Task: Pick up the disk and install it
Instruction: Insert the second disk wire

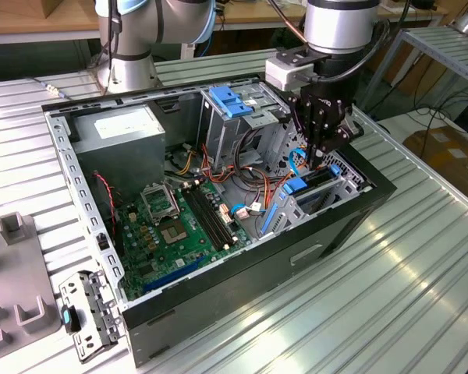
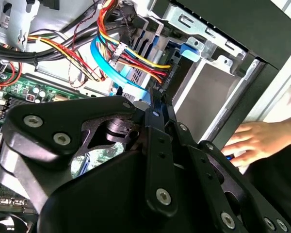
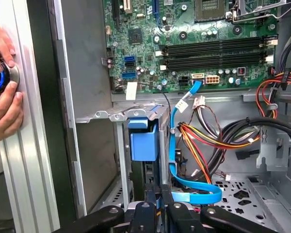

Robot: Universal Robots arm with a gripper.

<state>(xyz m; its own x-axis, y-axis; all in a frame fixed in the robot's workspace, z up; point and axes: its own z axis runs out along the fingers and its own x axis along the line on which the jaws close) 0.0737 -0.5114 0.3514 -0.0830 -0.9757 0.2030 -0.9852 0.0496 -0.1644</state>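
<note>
I am seeing the gripper [image 3: 158, 196] clenched, fingers drawn together right over the drive cage [image 3: 117, 116], and I cannot tell whether they are pinching anything. The disk [image 3: 143, 141] is sitting on edge inside that cage, its blue carrier end showing. I judge seating it needs pressure square along the cage, clear of the blue data cable [image 3: 194, 194] just beside it. Beyond the cage, the power supply's white label [image 1: 125, 125] is giving me no readable writing.

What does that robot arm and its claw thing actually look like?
The arm is a silver-grey tube with pale blue joint caps, and a white block sits at its wrist. The gripper is matt black: flat linkage bars joined by round silver bolts, narrowing to slim fingers. A dark cable runs alongside the wrist.
</note>
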